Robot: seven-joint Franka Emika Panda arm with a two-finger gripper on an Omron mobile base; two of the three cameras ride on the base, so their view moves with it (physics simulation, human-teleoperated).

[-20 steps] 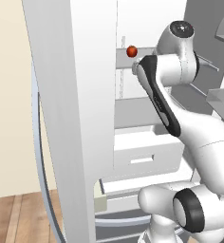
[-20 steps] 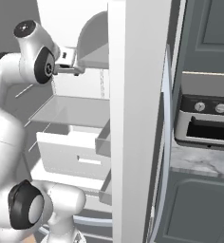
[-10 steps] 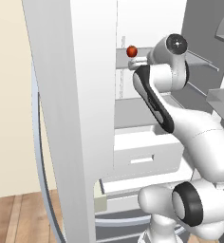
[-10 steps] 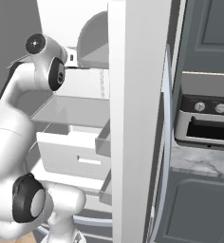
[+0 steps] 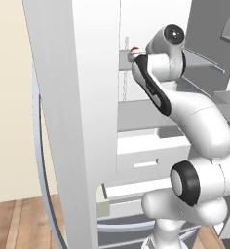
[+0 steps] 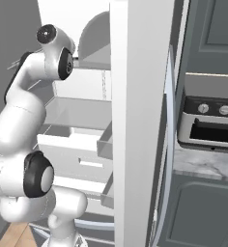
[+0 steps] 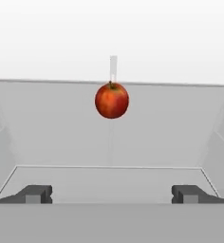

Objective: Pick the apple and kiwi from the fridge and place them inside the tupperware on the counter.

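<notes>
One apple [image 7: 112, 100] sits on a fridge [image 5: 83, 121] shelf, centred beyond the wide-open, empty jaws.

Bright, even rendered light (soft shadows), sharp.

A dark grey toaster oven [image 6: 210, 126] with two round knobs along its top panel sits at the right edge of the right base view. Above the toaster oven hangs a dark grey wall cabinet [image 6: 217, 34]. Below it stands a dark grey base cabinet door [image 6: 198, 212]. Wooden plank flooring [image 5: 19, 223] lies in the left base view.
</notes>
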